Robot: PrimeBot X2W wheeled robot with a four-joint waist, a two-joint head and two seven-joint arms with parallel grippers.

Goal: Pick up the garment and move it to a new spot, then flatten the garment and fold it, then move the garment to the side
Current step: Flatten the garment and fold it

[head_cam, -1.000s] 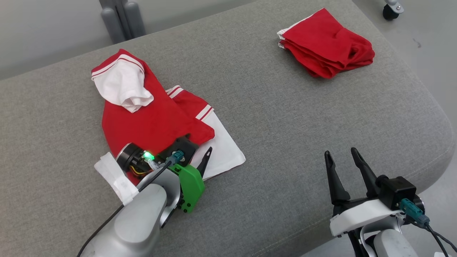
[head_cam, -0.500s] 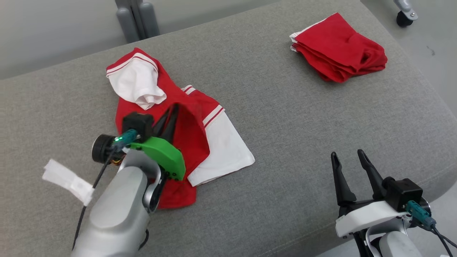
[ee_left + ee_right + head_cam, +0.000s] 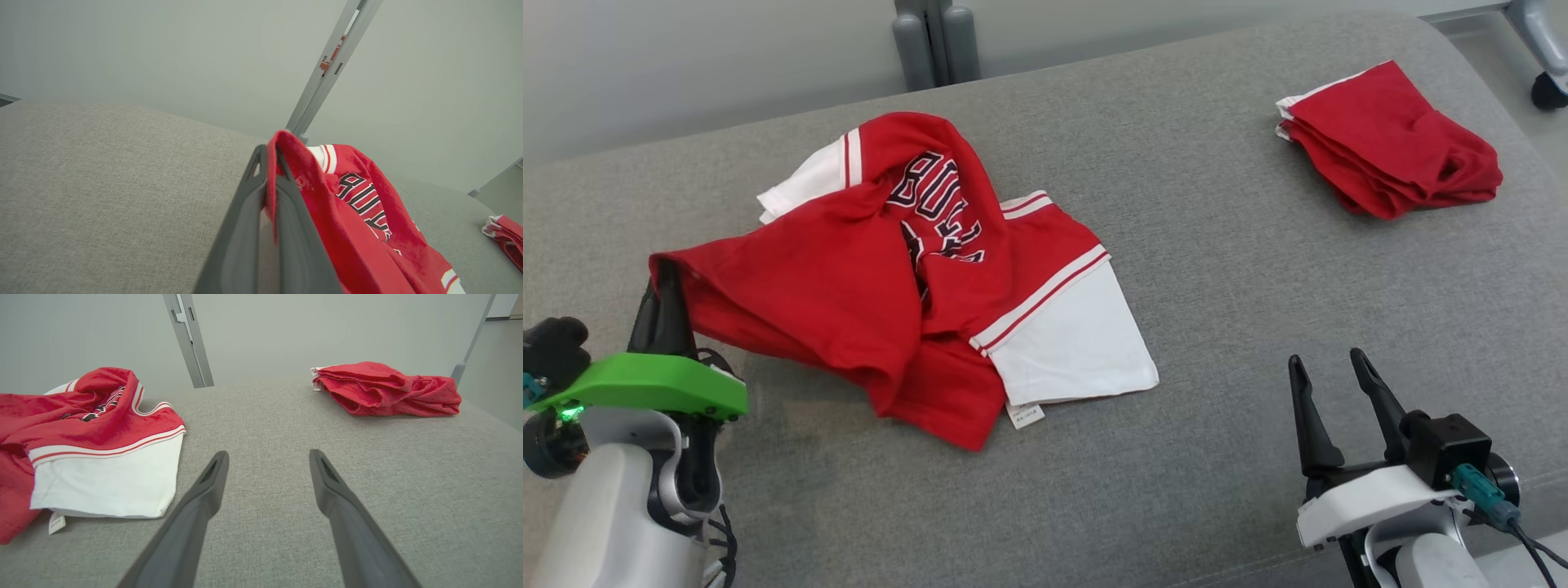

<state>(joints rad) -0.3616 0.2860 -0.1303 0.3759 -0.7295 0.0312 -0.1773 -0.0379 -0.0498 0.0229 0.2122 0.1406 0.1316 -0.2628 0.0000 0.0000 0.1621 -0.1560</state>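
The garment (image 3: 849, 278) is a red and white shirt with dark lettering, lying crumpled on the grey cushion (image 3: 1217, 269). My left gripper (image 3: 668, 282) is shut on a red edge of it at the far left and holds that edge stretched out above the cushion. The left wrist view has the two fingers pressed together on the red fabric (image 3: 310, 179). My right gripper (image 3: 1327, 371) hovers open at the lower right, empty, a little right of the garment's white sleeve (image 3: 106, 482).
A second red garment (image 3: 1392, 143), folded, lies at the far right of the cushion and also appears as a folded red pile (image 3: 384, 390) in the right wrist view. A grey post (image 3: 935, 41) stands behind the cushion. The cushion's front edge runs just below my right gripper.
My left gripper has shut on the garment's red edge and pulled it out to the left, unfolding the shirt so its lettering shows. The head camera has shifted. The right gripper has moved a little to the left.
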